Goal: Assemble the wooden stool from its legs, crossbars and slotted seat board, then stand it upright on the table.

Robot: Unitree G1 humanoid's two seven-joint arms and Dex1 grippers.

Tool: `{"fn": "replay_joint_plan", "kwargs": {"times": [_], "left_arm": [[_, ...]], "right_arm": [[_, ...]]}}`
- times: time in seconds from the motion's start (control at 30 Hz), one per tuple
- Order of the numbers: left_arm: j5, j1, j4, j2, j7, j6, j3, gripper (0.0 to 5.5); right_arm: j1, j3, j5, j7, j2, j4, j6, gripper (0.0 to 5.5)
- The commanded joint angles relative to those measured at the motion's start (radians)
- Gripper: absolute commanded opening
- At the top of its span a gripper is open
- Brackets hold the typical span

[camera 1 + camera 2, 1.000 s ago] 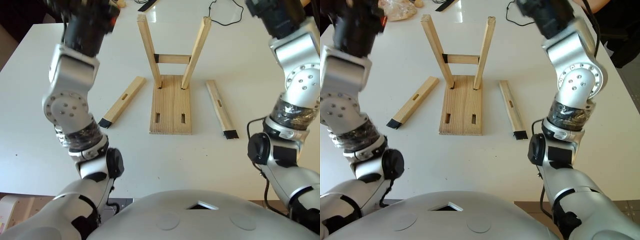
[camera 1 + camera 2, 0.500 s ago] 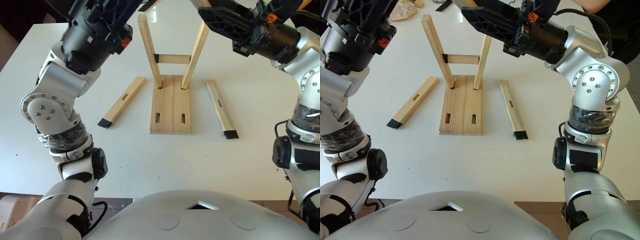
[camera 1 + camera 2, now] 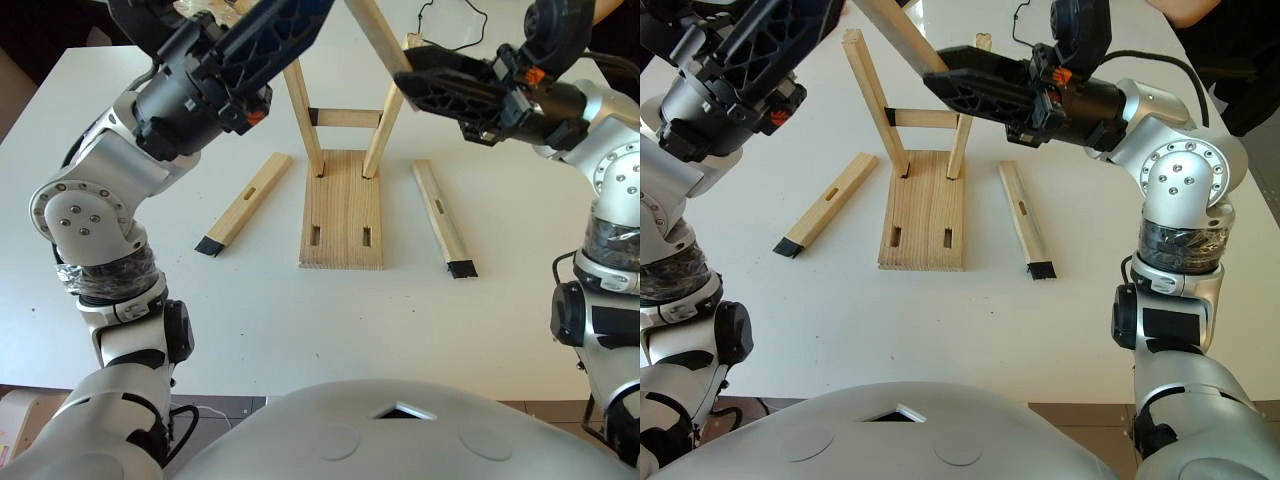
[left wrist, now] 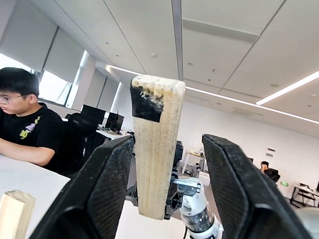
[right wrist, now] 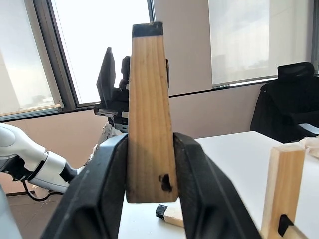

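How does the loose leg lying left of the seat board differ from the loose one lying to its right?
The left leg lies on a clear diagonal, while the right leg runs nearly parallel to the seat board. The left leg's far end nears the board and its near end swings away; the right leg keeps a more even gap. Both lie flat on the table, slot up, black tip toward the robot.

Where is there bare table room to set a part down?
Free: the near strip before the seat board, and the sides outside the left loose leg and right loose leg. Crowded: the far middle, under left gripper and right gripper.
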Motion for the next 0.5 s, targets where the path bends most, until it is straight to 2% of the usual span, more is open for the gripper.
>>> {"fn": "replay_joint_plan", "kwargs": {"times": [0.03, 0.27, 0.5], "left_arm": [[0.018, -0.028, -0.001, 0.037, -0.054, 0.012, -0.012, 2.51], [0.095, -0.024, 0.036, 0.079, -0.140, 0.023, -0.042, 2.51], [0.163, -0.043, 0.057, 0.113, -0.239, 0.044, -0.073, 2.51]], "right_arm": [[0.028, 0.008, -0.016, 0.028, -0.030, 0.013, 0.009, 1.30], [0.060, 0.002, 0.003, 0.058, -0.045, -0.042, 0.012, 1.30], [0.091, 0.054, -0.066, 0.116, -0.067, -0.056, -0.027, 1.30]]}}
